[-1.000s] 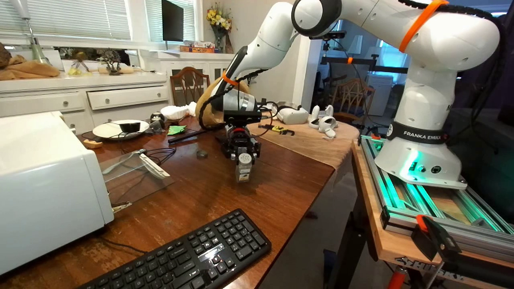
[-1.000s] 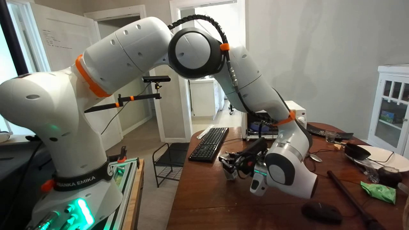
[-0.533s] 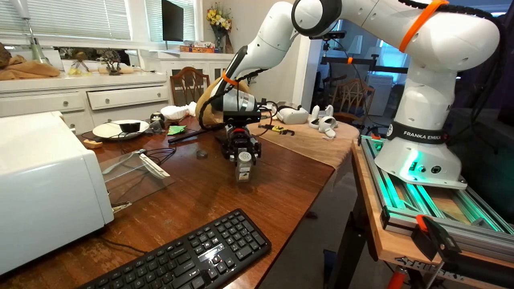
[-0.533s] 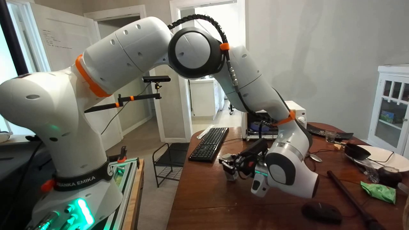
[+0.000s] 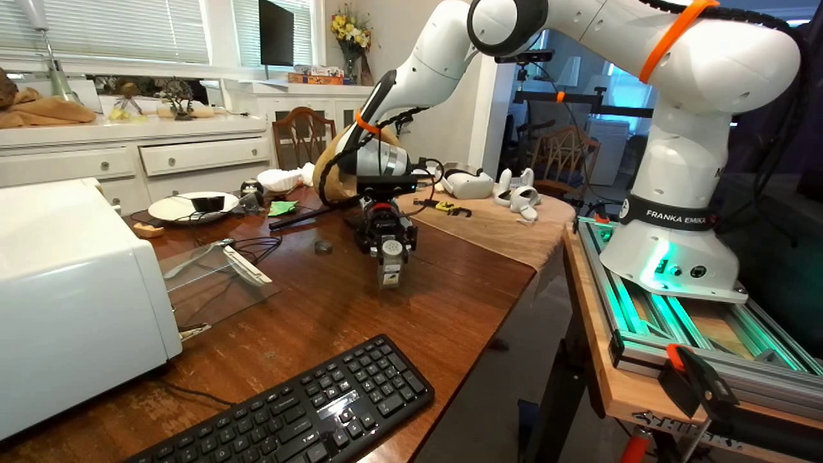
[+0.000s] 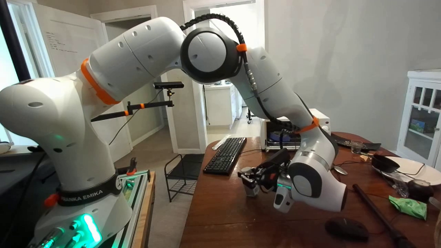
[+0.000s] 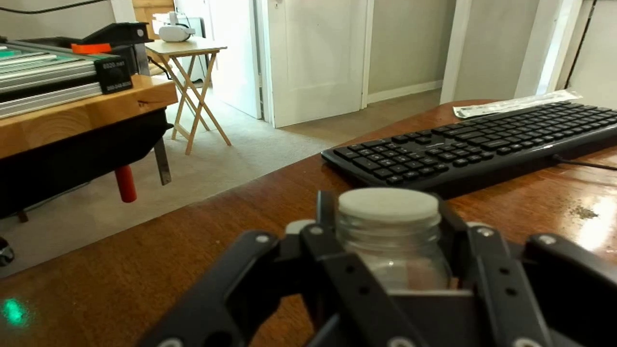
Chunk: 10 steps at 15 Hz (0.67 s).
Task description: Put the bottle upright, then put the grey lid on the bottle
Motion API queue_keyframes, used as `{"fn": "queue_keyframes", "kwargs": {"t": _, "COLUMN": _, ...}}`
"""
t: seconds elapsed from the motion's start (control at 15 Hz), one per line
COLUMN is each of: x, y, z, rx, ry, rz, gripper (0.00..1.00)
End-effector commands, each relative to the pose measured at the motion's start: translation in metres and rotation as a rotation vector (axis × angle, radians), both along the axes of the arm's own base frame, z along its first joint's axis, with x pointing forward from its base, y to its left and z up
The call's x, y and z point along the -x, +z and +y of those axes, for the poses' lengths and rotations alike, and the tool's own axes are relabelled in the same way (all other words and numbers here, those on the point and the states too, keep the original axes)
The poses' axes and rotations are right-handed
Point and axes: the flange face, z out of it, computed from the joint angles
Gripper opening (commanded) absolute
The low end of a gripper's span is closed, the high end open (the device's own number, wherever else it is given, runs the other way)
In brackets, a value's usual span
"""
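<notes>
Two fingers (image 7: pixel 326 212) of the tool (image 7: pixel 387 214) pinch the clear bottle (image 5: pixel 389 275) by the neck, near its pale top (image 7: pixel 388 203), holding it close to upright above or on the desk (image 5: pixel 450 296). Whether its base touches down I cannot tell, and there the main risk seems to lie: let go with a gap beneath, it could drop and topple. In an exterior view the lower part (image 6: pixel 252 191) appears to lean a little; released like that, so narrow a base may rock over, and the bottle might fall toward the keyboard (image 5: pixel 308 411). Lowered too hard, it could instead slip between the fingers. What looks like the grey lid (image 5: pixel 323 247), a small dark disc, lies flat on the desk, well apart from the bottle. Being so low, it may prove awkward to grasp, and pressing it on off-centre could tip the bottle over.
</notes>
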Motion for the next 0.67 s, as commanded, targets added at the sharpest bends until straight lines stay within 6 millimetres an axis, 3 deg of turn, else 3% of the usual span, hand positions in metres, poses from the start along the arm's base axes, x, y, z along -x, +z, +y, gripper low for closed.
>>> {"fn": "queue_keyframes", "kwargs": {"t": 0.0, "x": -0.0037, "y": 0.0036, "z": -0.0057, "rx": 0.065, "ry": 0.01, "rz": -0.005, "gripper": 0.23}}
{"fn": "queue_keyframes", "kwargs": {"t": 0.07, "x": -0.0041, "y": 0.0037, "z": -0.0064, "rx": 0.069, "ry": 0.011, "rz": -0.003, "gripper": 0.23}}
{"fn": "queue_keyframes", "kwargs": {"t": 0.13, "x": -0.0046, "y": 0.003, "z": -0.0066, "rx": 0.07, "ry": 0.013, "rz": 0.0, "gripper": 0.6}}
{"fn": "queue_keyframes", "kwargs": {"t": 0.2, "x": -0.0047, "y": 0.003, "z": -0.0069, "rx": 0.074, "ry": 0.014, "rz": 0.003, "gripper": 0.74}}
{"fn": "queue_keyframes", "kwargs": {"t": 0.47, "x": -0.0047, "y": 0.0026, "z": -0.0074, "rx": 0.089, "ry": 0.016, "rz": 0.005, "gripper": 1.0}}
{"fn": "queue_keyframes", "kwargs": {"t": 0.6, "x": -0.0052, "y": 0.004, "z": -0.0096, "rx": 0.1, "ry": 0.018, "rz": 0.006, "gripper": 1.0}}
